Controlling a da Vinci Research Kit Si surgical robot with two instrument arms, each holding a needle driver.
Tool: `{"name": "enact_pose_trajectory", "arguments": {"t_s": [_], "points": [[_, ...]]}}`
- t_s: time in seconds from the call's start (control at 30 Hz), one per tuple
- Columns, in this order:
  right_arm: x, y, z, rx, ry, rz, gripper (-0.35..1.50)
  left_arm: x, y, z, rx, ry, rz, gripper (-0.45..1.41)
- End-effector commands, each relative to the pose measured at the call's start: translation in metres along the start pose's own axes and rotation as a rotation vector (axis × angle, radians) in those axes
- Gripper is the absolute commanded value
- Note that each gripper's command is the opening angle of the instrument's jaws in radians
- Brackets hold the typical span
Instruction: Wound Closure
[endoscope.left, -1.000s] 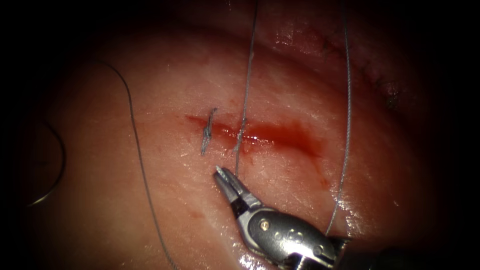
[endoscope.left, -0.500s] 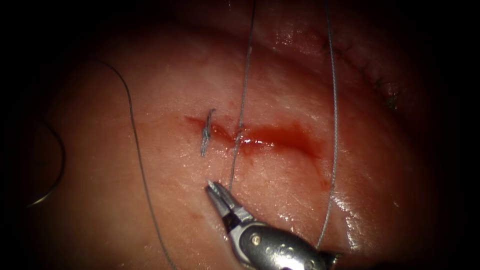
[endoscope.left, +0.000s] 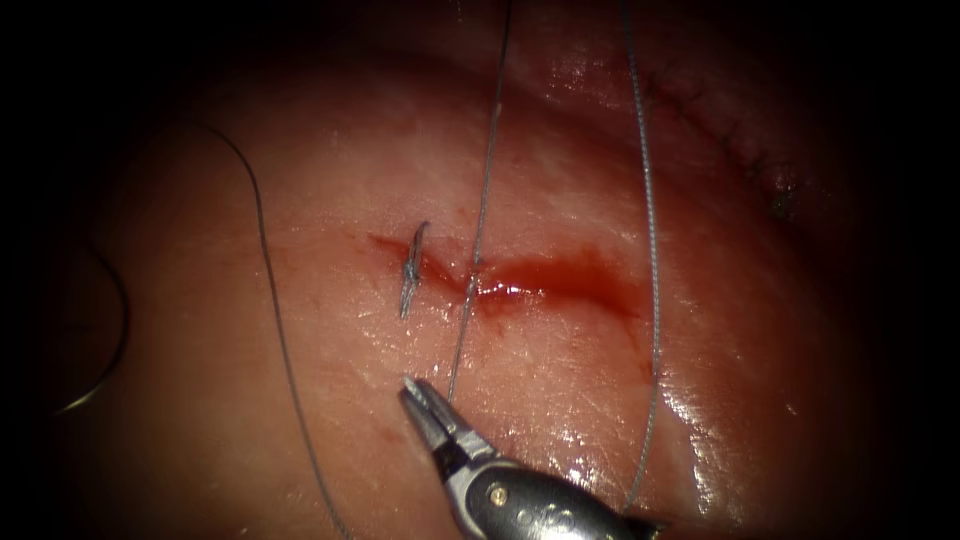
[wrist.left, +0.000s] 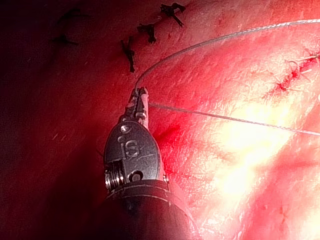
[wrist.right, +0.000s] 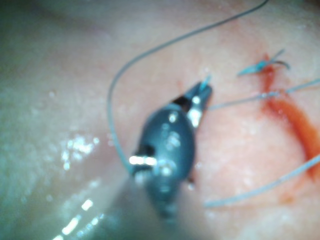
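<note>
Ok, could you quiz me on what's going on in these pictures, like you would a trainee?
1. True or false: the right arm's hand grips the curved needle.
2. What does the left arm's hand hold? A the thread; B the needle; C nothing.
3. Fill in: the needle lies free on the tissue, to the ___ of the cut.
Key: 1 false, it is shut on the thread just below the cut; 2 A; 3 left.
</note>
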Motion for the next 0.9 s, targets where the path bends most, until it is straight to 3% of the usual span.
{"name": "enact_pose_trajectory", "arguments": {"t_s": [0.03,0.07,0.1,0.17,0.23,0.3,0.37,0.5,0.6,0.7,0.9], "points": [[-0.0004,-0.0006,0.0006,0.021,0.000,0.007,-0.35,-0.0002,0.0002,0.0006,-0.012,0.001,0.002,-0.45],[-0.0002,-0.0004,0.0007,0.049,0.014,0.001,0.21,0.0001,0.0010,0.0003,-0.029,0.001,-0.001,-0.45],[-0.0001,-0.0003,0.0006,0.058,0.027,-0.022,0.51,0.0003,0.0013,0.0002,-0.037,0.003,-0.002,-0.45],[0.0001,-0.0003,0.0003,0.080,0.054,-0.034,0.94,0.0007,0.0020,-0.0003,-0.048,0.005,-0.006,-0.45],[0.0002,-0.0005,0.0000,0.083,0.059,-0.053,1.23,0.0012,0.0025,-0.0007,-0.058,0.010,-0.011,-0.45],[0.0005,-0.0009,-0.0011,0.104,0.061,-0.056,1.36,0.0021,0.0033,-0.0015,-0.074,0.013,-0.020,-0.45],[0.0008,-0.0013,-0.0022,0.121,0.046,-0.058,1.46,0.0028,0.0040,-0.0020,-0.083,0.016,-0.015,-0.45],[0.0014,-0.0021,-0.0040,0.199,0.019,-0.063,1.46,0.0042,0.0054,-0.0031,-0.104,0.025,-0.017,-0.45],[0.0031,-0.0022,-0.0052,0.325,0.018,-0.032,1.25,0.0056,0.0075,-0.0038,-0.122,0.038,-0.014,-0.45],[0.0060,-0.0005,-0.0046,0.372,0.075,-0.001,1.21,0.0070,0.0097,-0.0043,-0.144,0.056,-0.021,-0.45],[0.0099,0.0047,-0.0010,0.323,0.100,0.025,1.11,0.0100,0.0132,-0.0054,-0.160,0.094,-0.038,-0.45]]}}
